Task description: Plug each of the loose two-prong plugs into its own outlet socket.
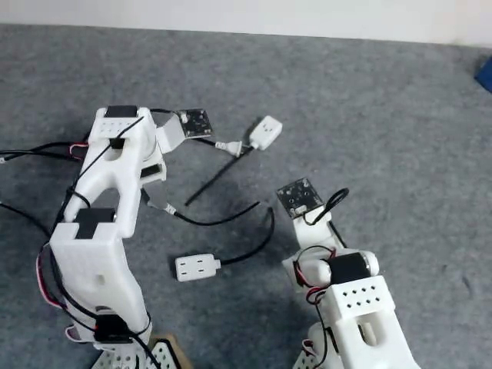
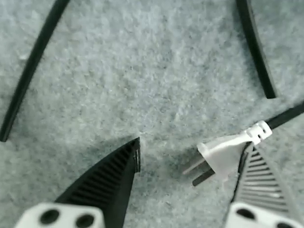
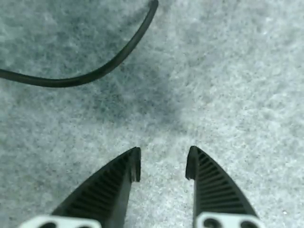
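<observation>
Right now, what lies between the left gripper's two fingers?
Left wrist view: the white plug, beside one finger of the left gripper, prongs pointing into the gap; otherwise bare carpet there.

Your high view looks down from above the table (image 1: 384, 100), far enough off to take in both arms. Their bases sit at the near edge, the left arm (image 1: 100, 231) on the left and the right arm (image 1: 354, 300) on the right. Each wrist camera sits just behind its own fingers and faces down at the grey surface from very close. Past the left gripper (image 2: 194, 145) you see a white plug (image 2: 221, 154) and black cords (image 2: 28, 71). Past the right gripper (image 3: 164, 151) you see one black cord (image 3: 109, 61). All three views share that grey surface.
</observation>
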Available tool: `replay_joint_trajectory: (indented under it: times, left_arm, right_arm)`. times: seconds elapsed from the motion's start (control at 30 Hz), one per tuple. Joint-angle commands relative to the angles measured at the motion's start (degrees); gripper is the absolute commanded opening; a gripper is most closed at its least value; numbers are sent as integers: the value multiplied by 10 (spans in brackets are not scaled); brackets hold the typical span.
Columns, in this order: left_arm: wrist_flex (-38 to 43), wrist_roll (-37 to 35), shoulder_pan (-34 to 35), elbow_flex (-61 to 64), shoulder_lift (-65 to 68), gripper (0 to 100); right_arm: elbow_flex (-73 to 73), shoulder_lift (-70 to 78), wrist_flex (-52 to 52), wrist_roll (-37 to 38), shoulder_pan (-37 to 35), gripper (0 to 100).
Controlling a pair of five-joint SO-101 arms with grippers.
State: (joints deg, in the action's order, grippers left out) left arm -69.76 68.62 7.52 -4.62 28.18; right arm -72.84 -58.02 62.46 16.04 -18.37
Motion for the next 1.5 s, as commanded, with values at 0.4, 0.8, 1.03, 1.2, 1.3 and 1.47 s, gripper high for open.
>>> replay_joint_trajectory:
  times: [0.4, 0.8, 1.03, 1.2, 1.3, 1.47]
  left_arm:
    - [-95, 76, 0, -15, 17, 206]
    - [-107, 17, -7, -63, 13, 52]
    - [-161, 15, -9, -142, 16, 104]
    - [-182, 15, -41, -152, 17, 12]
    - [-203, -2, -71, -153, 13, 5]
    - [-236, -70, -150, -183, 13, 5]
  right_arm:
    - [24, -6, 2, 7, 6, 163]
    - [24, -6, 2, 6, 6, 163]
    - [24, -6, 2, 7, 6, 163]
    - [24, -6, 2, 7, 6, 163]
    - [25, -6, 6, 8, 20, 163]
    - [87, -6, 39, 22, 160, 163]
